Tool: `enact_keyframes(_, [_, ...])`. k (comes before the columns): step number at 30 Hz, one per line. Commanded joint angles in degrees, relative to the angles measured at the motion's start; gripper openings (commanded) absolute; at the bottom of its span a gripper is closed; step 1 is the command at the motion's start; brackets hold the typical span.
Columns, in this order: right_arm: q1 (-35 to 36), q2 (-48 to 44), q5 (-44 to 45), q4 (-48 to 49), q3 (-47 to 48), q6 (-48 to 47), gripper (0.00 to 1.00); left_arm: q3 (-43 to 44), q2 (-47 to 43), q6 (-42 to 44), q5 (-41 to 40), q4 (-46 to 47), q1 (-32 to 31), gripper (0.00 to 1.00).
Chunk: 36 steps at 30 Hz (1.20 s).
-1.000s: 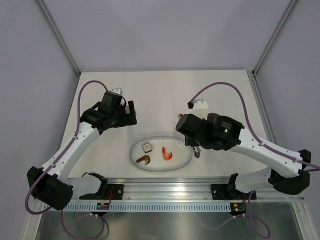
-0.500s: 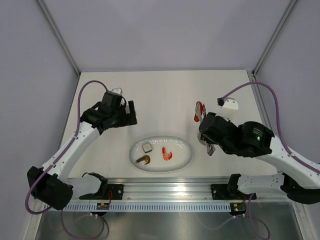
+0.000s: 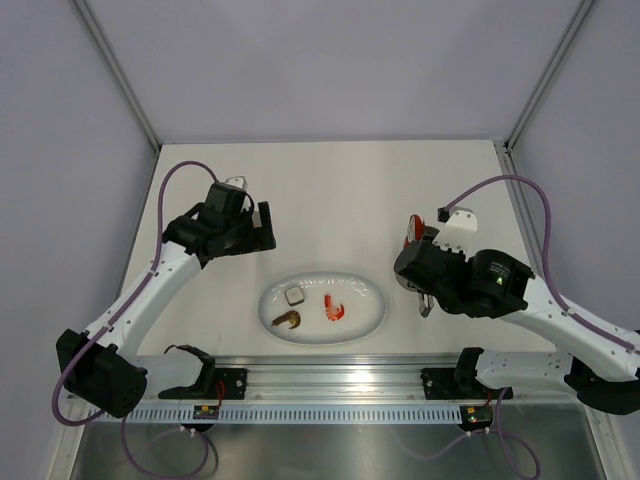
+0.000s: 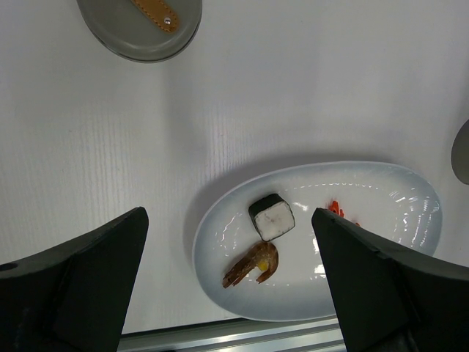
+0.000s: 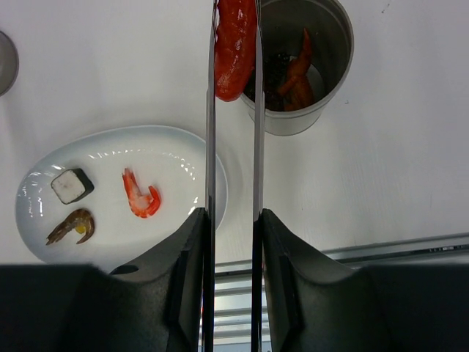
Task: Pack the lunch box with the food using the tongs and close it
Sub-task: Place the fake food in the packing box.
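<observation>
1. Gripping the tongs [image 5: 211, 147] in the right gripper [image 5: 233, 242], with the fingers pressing both silver arms toward each other from the sides.
2. Pinching the red sausage [image 5: 234, 48] between the tong tips, with its long axis running in line with the tong arms.
3. Hanging that sausage across the left rim of the lunch box [image 5: 308, 123] as the right wrist view frames it, partly over the opening and partly over the table outside. Not showing how high above the rim.
4. Standing upright and uncovered near one end of the white plate [image 5: 183, 147], and already holding an orange piece [image 5: 297, 73] and something dark.
5. Probably calling for a small shift toward the right of that view, to bring the sausage over the middle of the opening before easing the squeeze. Otherwise risking a catch on the rim and a tumble outside.
6. Waiting on the plate: a red shrimp [image 5: 141, 194], a white square [image 5: 72, 185] and a brown shrimp [image 5: 71, 225].
7. Hovering with the left gripper [image 3: 262, 228] spread wide and holding nothing, well apart from the box. Lying below its wrist camera, the lid [image 4: 139, 26], making the left arm the nearer one for closing.
</observation>
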Motion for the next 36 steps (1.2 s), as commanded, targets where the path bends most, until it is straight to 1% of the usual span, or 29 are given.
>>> enact_keyframes(1, [-1.2,-1.8,3.6,-15.4,-1.2,4.1,0.09,1.8,0.0,-0.2,0.9,1.8,0.3,0.99])
enact_keyframes(10, [-2.2,-4.5,5.2,-15.3,-3.5,6.4,0.09,1.9,0.4,-0.1,0.8,1.7,0.3,0.99])
enact_keyframes(19, [-3.0,-4.4,5.8,-15.1,-8.5,8.0,0.15,1.4,0.1,-0.2,0.7,1.8,0.3,0.99])
enact_keyframes(21, [-3.1,-3.1,5.8,-15.1,-8.3,7.9,0.20,1.2,0.1,-0.2,0.8,1.8,0.2,0.99])
enact_keyframes(22, [-3.0,-2.7,5.7,-15.1,-8.2,7.8,0.29,1.2,0.1,-0.3,0.8,1.8,0.2,0.99])
enact_keyframes(25, [-3.1,-1.8,5.2,-15.2,-7.7,7.3,0.45,1.1,0.0,-0.2,0.7,1.8,0.3,0.99])
enact_keyframes(26, [-3.0,-1.8,5.1,-15.2,-7.4,7.0,0.48,1.1,-0.2,-0.3,0.6,1.7,0.3,0.99])
enact_keyframes(28, [-3.0,-1.9,5.0,-15.2,-6.5,6.8,0.49,0.9,-0.4,-0.1,0.5,1.6,0.3,0.99])
enact_keyframes(29, [-3.0,-2.1,5.1,-15.1,-6.2,6.5,0.52,0.9,-0.5,-0.1,0.5,1.7,0.3,0.99])
enact_keyframes(32, [-3.0,-2.4,4.7,-15.1,-4.5,5.5,0.54,0.6,-0.7,-0.2,0.5,1.8,0.3,0.99])
enact_keyframes(34, [-3.1,-2.6,4.6,-15.2,-3.2,5.1,0.53,0.3,-0.7,-0.3,0.6,1.7,0.3,0.99])
enact_keyframes(35, [-3.1,-2.8,4.6,-15.2,-2.8,4.7,0.50,0.5,-0.7,-0.3,0.7,1.9,0.3,0.99])
enact_keyframes(36, [-3.1,-3.1,4.5,-15.3,-1.4,4.1,0.36,0.6,-0.7,-0.2,0.7,1.7,0.3,0.99])
